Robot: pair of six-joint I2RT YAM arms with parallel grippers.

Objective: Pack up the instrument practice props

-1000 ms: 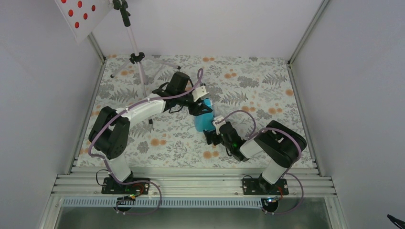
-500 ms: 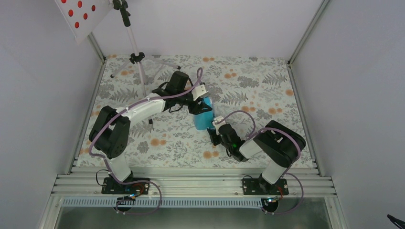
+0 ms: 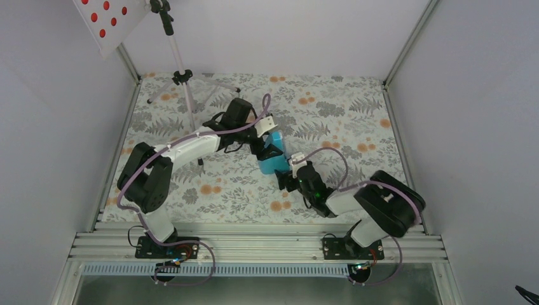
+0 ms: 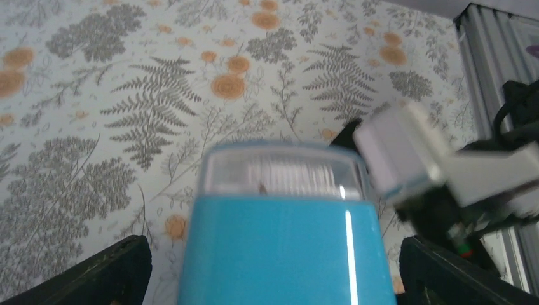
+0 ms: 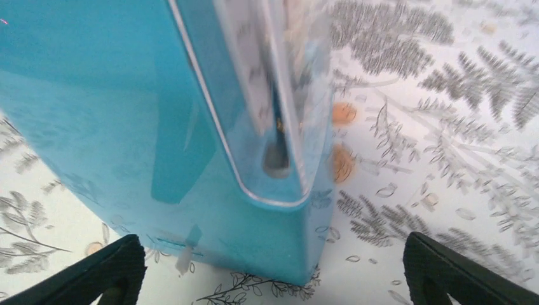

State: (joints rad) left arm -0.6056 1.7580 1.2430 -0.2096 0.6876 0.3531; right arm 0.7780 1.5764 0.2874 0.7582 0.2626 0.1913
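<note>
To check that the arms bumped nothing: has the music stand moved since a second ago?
No. The music stand has not shifted; its hub and legs lie over the same ferns and orange flowers of the floral cloth.

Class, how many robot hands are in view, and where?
2. The left hand is at the far end of the small turquoise pyramid metronome; the right hand is at its near end. None appears hidden.

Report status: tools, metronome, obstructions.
Left tool open, straddling metronome. Right tool open, close on its near side. Metronome between both, not clamped. Music stand upright back left.
</note>
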